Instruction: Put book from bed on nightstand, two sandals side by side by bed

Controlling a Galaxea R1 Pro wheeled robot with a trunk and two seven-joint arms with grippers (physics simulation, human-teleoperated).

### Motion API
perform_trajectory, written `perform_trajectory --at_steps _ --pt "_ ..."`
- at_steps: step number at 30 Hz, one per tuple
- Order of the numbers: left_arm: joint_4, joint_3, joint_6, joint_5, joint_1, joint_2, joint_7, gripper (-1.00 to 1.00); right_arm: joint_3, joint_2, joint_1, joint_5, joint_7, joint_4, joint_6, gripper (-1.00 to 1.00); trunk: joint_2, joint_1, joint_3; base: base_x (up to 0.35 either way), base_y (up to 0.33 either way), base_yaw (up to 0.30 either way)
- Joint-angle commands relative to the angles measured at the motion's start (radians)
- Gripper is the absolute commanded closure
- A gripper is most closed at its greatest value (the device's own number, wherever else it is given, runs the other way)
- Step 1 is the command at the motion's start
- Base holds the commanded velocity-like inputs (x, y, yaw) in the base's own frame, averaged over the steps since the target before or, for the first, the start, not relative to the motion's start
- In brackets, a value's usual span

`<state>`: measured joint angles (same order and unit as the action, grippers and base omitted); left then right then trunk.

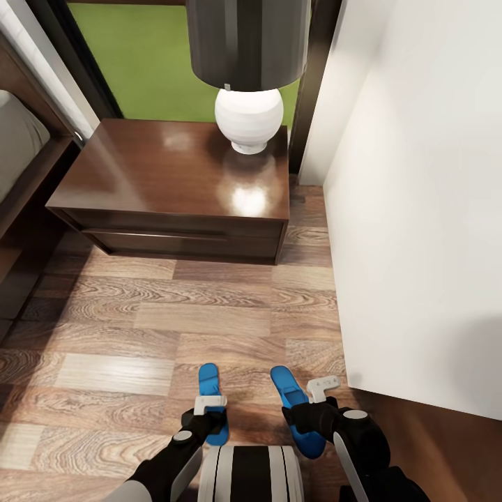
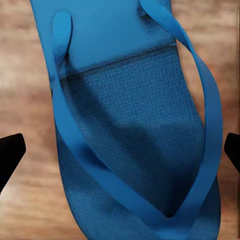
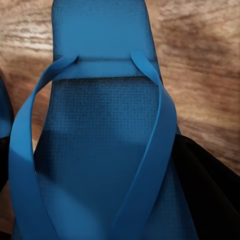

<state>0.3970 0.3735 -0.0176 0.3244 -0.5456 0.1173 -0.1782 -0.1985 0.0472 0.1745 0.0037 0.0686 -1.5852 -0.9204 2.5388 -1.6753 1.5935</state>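
- Two blue sandals: the left sandal (image 1: 210,399) lies on the wood-plank floor (image 1: 139,328), the right sandal is held up off it.
- The left gripper (image 1: 209,404) is spread wide above its sandal, holding nothing.
- The right gripper (image 1: 322,387) holds the other.
- The nightstand (image 1: 174,188) stands beyond, bearing a lamp (image 1: 249,118), the bed (image 1: 21,160) beside it.

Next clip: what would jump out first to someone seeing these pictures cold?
Two bright blue sandals: the left sandal on the wood floor under the left pincer, the right sandal held off the floor by the right pincer, apart with bare planks between them. Beyond them stands the glossy dark nightstand, carrying a white-based lamp near its back right corner, with the bed at its left.
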Motion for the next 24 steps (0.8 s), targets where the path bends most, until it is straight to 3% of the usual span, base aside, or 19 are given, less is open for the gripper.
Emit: perform_trajectory --at_steps 1,8,24 --pt "0.004 0.008 -0.002 0.009 -0.001 -0.001 -0.007 -1.0 0.001 0.0 0.0 0.001 0.004 -0.001 -0.005 1.0 0.0 0.0 0.001 0.0 0.0 0.0" --pt "0.019 0.008 -0.001 0.01 0.0 -0.001 -0.007 -1.0 0.001 0.0 0.0 0.001 0.004 -0.001 -0.005 1.0 0.002 -0.003 0.024 0.0 0.0 0.0" --pt "0.024 0.009 -0.001 0.009 -0.001 -0.002 -0.007 -1.0 0.001 0.0 0.0 0.001 0.004 -0.001 -0.005 1.0 0.002 -0.003 0.024 0.0 0.0 0.0"
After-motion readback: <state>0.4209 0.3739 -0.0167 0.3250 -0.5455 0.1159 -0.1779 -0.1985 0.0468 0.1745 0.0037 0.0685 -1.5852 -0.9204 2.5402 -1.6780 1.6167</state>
